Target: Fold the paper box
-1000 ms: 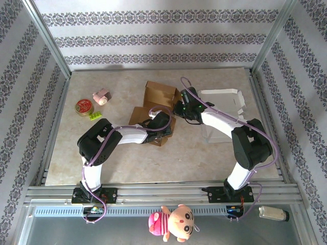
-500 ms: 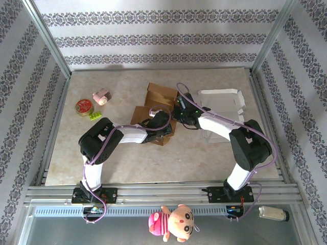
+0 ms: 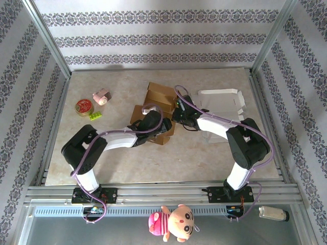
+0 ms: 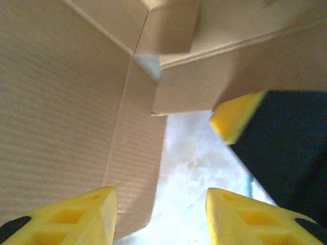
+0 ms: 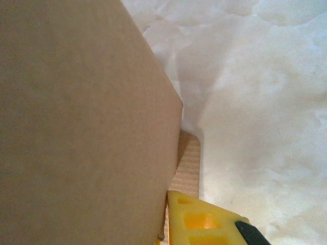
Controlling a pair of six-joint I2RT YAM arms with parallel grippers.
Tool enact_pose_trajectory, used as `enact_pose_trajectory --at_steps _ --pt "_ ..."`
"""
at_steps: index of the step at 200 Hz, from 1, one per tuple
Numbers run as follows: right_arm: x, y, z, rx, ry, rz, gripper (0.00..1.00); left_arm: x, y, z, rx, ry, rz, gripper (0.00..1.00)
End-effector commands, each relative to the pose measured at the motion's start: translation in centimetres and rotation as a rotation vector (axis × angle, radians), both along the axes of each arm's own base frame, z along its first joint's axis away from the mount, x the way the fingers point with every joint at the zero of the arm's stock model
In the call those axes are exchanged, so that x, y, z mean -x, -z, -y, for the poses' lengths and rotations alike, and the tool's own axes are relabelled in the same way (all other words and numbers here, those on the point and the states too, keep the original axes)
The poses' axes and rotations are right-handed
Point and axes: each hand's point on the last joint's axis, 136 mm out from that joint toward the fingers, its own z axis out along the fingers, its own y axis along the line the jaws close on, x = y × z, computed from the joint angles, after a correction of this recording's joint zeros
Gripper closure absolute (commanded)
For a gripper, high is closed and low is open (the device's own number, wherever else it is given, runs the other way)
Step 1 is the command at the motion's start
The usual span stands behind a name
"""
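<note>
A: Where is the paper box (image 3: pixel 156 109) being seen?

B: Mid-worktop (image 3: pixel 204 158), partly covered by both arms.

A: And the jaws?

B: The left gripper (image 4: pixel 159 204) is being held apart, empty. The right gripper (image 3: pixel 177 108) is being pressed closed on a box panel (image 5: pixel 76 127), one finger being hidden behind it.

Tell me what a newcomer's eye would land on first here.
A half-folded brown corrugated cardboard box sits mid-table with both arms converging on it. The left gripper stands open beside a panel, and the right gripper is closed on the box's right-hand wall. Next comes the flat white paper box at the table's right, then the pink plush doll on the rail in front of the table.
</note>
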Motion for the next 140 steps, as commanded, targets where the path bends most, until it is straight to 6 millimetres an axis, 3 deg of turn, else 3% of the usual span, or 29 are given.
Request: enact_pose_trajectory --at_steps 1,28,50,84,140 --pt "0.6 1.6 0.8 0.061 -0.001 -0.031 0.89 0.0 -0.8 -3.2 -0.110 -0.070 0.037 0.54" --pt "0.5 1.4 0.7 0.057 -0.005 -0.025 0.90 1.0 1.0 -7.4 -0.343 -0.126 -0.023 0.74" --pt "0.5 1.4 0.6 0.059 -0.011 -0.024 0.90 1.1 2.8 -8.3 -0.411 -0.071 -0.086 0.84" --pt "0.6 1.5 0.6 0.062 -0.013 -0.027 0.90 0.8 5.4 -6.9 -0.323 0.032 -0.169 0.92" --pt "0.5 0.2 -0.9 0.022 -0.033 -0.013 0.91 0.3 7.8 -2.9 -0.178 0.137 -0.201 0.95"
